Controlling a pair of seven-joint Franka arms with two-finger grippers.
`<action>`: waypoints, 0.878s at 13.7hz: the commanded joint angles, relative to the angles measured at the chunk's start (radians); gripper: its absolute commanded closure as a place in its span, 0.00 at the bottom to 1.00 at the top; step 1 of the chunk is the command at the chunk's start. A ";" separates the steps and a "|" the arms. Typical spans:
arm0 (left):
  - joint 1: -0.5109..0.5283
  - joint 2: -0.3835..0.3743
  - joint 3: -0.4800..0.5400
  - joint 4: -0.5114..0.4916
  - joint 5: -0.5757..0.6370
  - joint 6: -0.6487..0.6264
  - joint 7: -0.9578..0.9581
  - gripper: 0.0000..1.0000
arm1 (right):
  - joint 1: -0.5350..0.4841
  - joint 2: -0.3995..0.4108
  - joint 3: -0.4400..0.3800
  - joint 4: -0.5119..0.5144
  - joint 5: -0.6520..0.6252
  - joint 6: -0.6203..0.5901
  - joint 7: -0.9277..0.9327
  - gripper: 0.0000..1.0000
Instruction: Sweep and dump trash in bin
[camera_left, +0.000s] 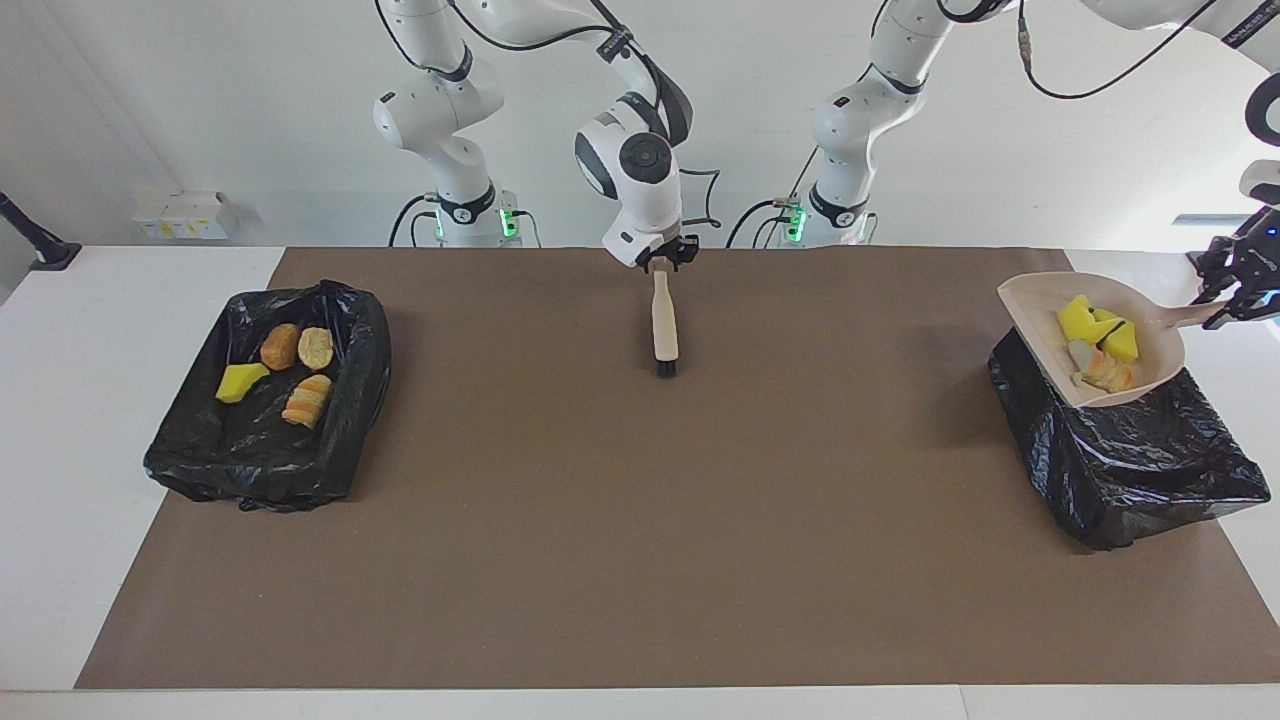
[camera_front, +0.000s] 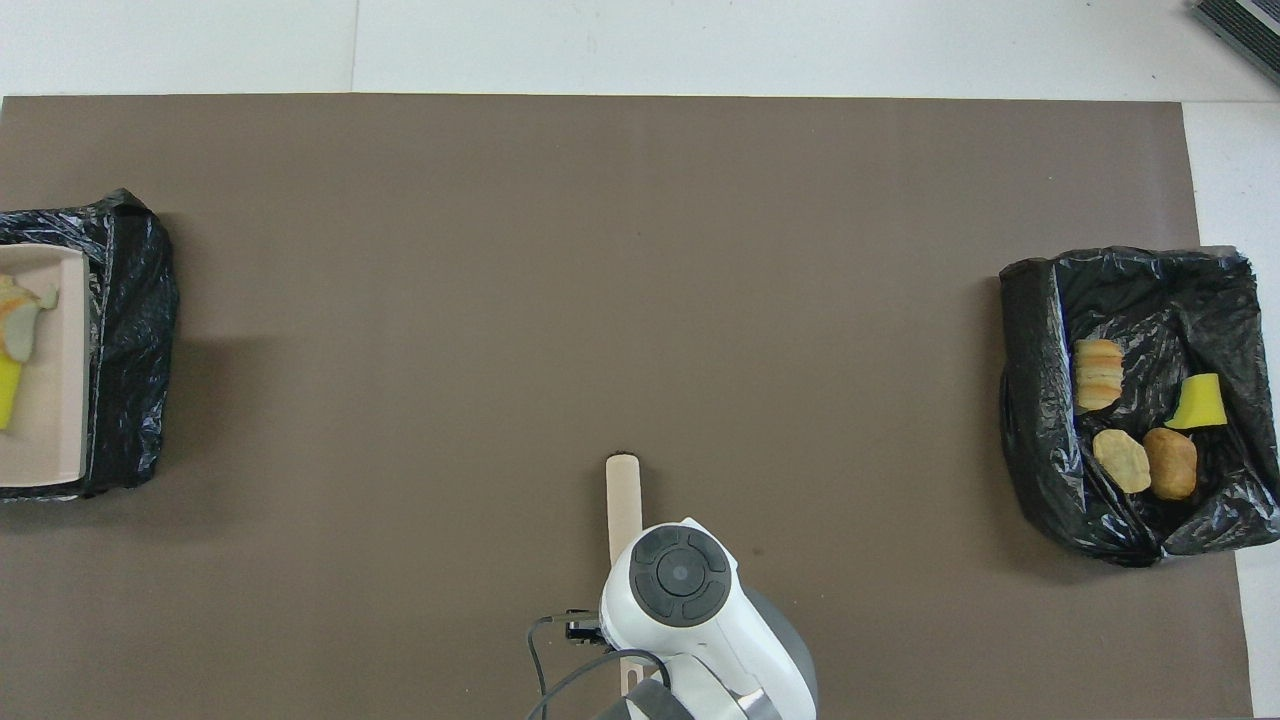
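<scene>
My left gripper (camera_left: 1228, 288) is shut on the handle of the beige dustpan (camera_left: 1030, 300) and holds it tilted over the black-bagged bin (camera_left: 1130, 470) at the left arm's end of the table. Trash lies in the pan: yellow sponge chunks (camera_left: 1077, 318) and a bread-like lump (camera_left: 1105, 375). The overhead view shows the pan (camera_front: 50, 420), its trash (camera_front: 15, 320) and the bin (camera_front: 130, 340); the left gripper is out of that view. My right gripper (camera_left: 662, 262) is letting go of the wooden brush (camera_left: 664, 325) on the mat (camera_front: 622, 500).
A second black-bagged bin (camera_left: 250, 470) stands at the right arm's end of the table (camera_front: 1030, 450). It holds several pieces: bread-like lumps (camera_left: 281, 346) and a yellow sponge chunk (camera_front: 1198, 402). A brown mat (camera_left: 640, 520) covers the table between the bins.
</scene>
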 joint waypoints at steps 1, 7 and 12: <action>-0.030 0.048 -0.005 0.072 0.142 0.032 -0.033 1.00 | -0.018 0.011 -0.011 0.038 -0.029 0.008 -0.025 0.00; -0.097 -0.015 -0.008 -0.075 0.515 0.192 -0.256 1.00 | -0.255 0.050 -0.008 0.172 -0.199 0.011 -0.048 0.00; -0.137 -0.113 -0.008 -0.244 0.837 0.241 -0.501 1.00 | -0.453 0.042 -0.010 0.229 -0.388 -0.004 -0.144 0.00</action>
